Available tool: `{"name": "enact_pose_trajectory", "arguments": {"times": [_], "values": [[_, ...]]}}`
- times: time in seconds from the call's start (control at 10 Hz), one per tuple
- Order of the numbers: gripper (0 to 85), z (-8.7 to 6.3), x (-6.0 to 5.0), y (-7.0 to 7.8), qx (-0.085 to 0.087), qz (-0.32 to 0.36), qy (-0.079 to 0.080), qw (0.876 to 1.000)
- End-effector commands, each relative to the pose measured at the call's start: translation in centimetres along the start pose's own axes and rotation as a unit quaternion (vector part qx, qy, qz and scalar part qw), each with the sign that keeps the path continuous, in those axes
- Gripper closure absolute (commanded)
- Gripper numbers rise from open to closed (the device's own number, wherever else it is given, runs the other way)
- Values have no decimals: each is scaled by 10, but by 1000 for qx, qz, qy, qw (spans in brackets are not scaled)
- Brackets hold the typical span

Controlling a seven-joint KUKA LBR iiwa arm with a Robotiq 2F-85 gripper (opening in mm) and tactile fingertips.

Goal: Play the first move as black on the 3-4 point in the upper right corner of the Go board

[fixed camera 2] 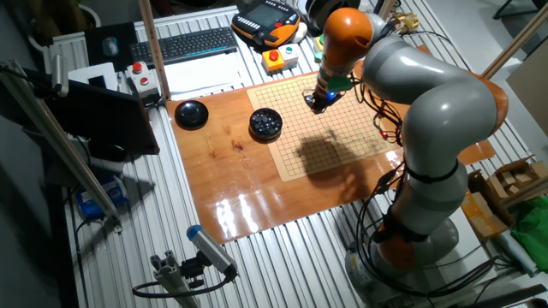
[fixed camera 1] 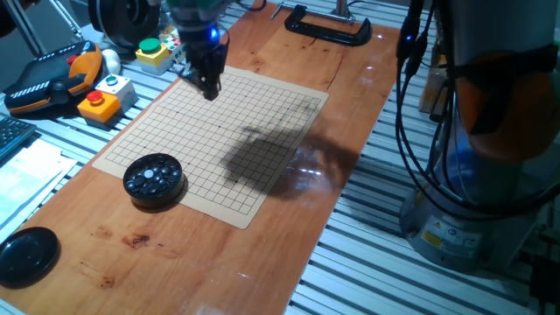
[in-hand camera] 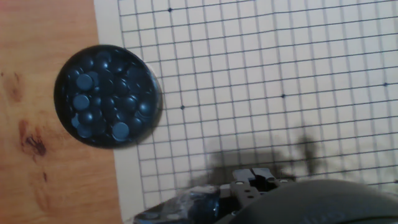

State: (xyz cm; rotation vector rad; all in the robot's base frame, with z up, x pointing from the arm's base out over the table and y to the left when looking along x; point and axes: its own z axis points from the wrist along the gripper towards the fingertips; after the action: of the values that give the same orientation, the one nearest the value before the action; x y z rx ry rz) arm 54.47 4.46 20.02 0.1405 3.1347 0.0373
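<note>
From your left: flat black lid (fixed camera 1: 27, 255) sits well off the Go board (fixed camera 1: 262, 131), on wood. Bowl of black stones (fixed camera 1: 153, 179) overlaps board's near-left edge. Gripper (fixed camera 1: 210, 87) hovers well above board; jaws shut; can't tell whether a stone's held. 3-4 point not discernible.

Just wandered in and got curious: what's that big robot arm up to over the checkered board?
It's set up to play Go. The gripper hangs well above the board, which shows no stones. The bowl of black stones sits at one edge, its lid lying apart. I can't tell whether the gripper holds a stone.
</note>
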Motion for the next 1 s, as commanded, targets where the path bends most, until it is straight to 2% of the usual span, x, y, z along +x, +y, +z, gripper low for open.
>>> {"name": "enact_pose_trajectory", "arguments": {"times": [0.0,0.3,0.5,0.7,0.8,0.9], "values": [[843,2,-2,3,2,0,0,1000],[843,6,-6,7,25,-17,1,1000],[843,9,-8,7,25,-13,5,1000],[843,14,-12,10,13,1,8,1000],[843,15,-11,12,14,4,9,1000],[843,18,-11,15,6,9,12,1000]]}}
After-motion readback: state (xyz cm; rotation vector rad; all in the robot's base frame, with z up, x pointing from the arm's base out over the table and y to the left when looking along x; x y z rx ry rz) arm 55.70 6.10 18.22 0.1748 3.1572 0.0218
